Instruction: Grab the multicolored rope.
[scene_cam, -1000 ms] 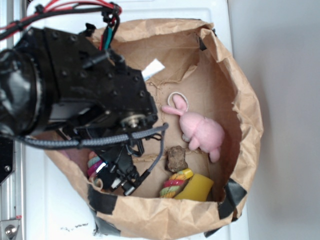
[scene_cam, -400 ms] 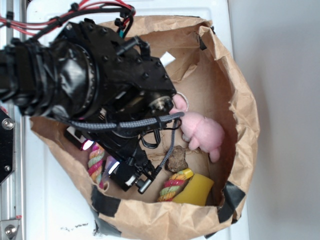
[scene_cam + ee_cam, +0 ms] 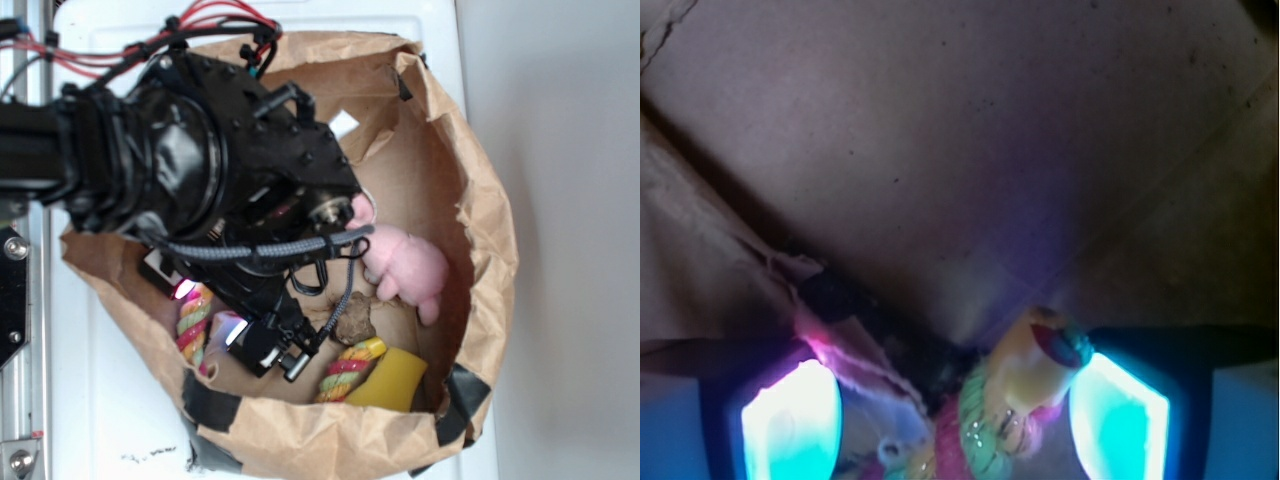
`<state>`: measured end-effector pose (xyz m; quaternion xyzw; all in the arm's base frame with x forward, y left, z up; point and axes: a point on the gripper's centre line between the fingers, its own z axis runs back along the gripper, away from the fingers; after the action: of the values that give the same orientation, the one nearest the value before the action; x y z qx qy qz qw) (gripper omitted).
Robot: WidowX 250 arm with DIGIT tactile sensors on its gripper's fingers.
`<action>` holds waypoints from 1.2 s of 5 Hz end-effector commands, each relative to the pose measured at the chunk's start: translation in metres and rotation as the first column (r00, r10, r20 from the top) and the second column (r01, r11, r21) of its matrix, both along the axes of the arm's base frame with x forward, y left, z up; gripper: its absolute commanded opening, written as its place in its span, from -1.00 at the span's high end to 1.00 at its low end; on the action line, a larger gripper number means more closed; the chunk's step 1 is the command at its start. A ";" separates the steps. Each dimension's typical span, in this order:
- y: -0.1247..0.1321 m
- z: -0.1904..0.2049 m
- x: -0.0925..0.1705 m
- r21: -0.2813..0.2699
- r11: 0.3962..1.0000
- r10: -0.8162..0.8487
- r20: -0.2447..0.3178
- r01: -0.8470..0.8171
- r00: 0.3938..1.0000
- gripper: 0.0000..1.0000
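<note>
The multicolored rope [image 3: 1015, 400], twisted red, yellow and green with a yellowish tip pointing up the wrist view, rises lengthwise between the open tool's [image 3: 955, 420] glowing fingers [image 3: 1115, 415] inside the paper bag [image 3: 480, 200].

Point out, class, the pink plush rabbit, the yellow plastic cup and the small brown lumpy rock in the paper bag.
pink plush rabbit [image 3: 408, 262], exterior view, middle of its body.
yellow plastic cup [image 3: 393, 381], exterior view, its side wall.
small brown lumpy rock [image 3: 354, 321], exterior view, its centre.
</note>
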<state>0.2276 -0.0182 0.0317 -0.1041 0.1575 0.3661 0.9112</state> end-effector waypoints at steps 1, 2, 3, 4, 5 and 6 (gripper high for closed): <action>-0.003 0.006 0.009 0.046 0.998 -0.051 0.058 0.049 0.997 -1.00; -0.001 0.008 0.008 0.068 0.997 -0.043 0.070 0.038 0.997 1.00; 0.000 0.010 0.009 0.075 0.996 -0.047 0.080 0.041 0.996 1.00; 0.000 0.014 0.010 0.079 0.996 -0.046 0.090 0.039 0.995 1.00; 0.001 0.016 0.011 0.080 0.996 -0.043 0.095 0.035 0.995 1.00; 0.002 0.018 0.012 0.081 0.996 -0.037 0.099 0.029 0.994 1.00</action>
<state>0.2282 -0.0133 0.0293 -0.0768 0.1305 0.3519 0.9237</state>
